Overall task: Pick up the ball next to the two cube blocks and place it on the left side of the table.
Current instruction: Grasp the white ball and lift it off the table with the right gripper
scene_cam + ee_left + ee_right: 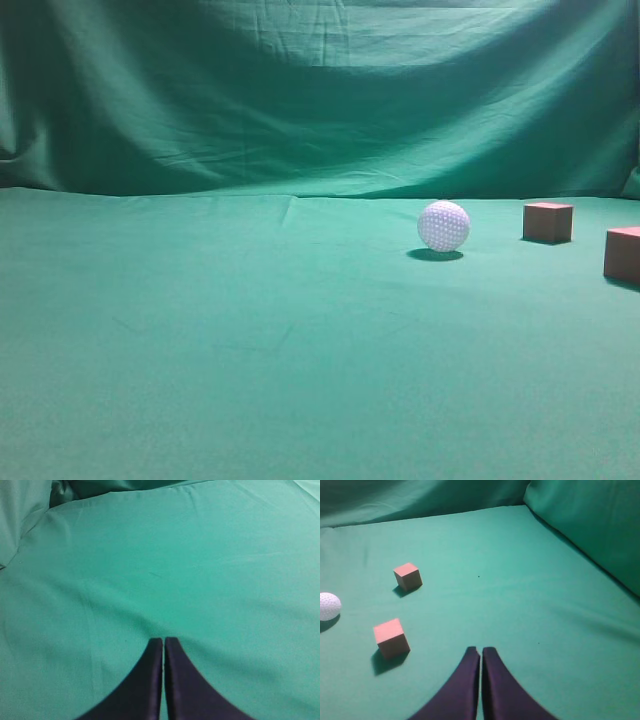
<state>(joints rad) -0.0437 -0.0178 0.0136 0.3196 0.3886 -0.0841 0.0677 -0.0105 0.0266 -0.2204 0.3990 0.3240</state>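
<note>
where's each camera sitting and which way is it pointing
Exterior view: low, near table height, facing the backdrop; shows ball, two cubes; no robot parts.
Left wrist view: above the shut left hand, looking down at bare table.
Right wrist view: above the shut right hand; shares ball and cubes with the exterior view.

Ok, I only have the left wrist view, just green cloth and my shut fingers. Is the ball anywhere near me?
Observer: No. The ball sits right of centre on the table in the exterior view, untouched.
Operator: And the cubes?
Observer: The two cube blocks lie apart from each other, to the ball's right.
Operator: Is the right gripper on it?
Observer: No. The right gripper is shut, empty, and hangs short of the nearer cube.
</note>
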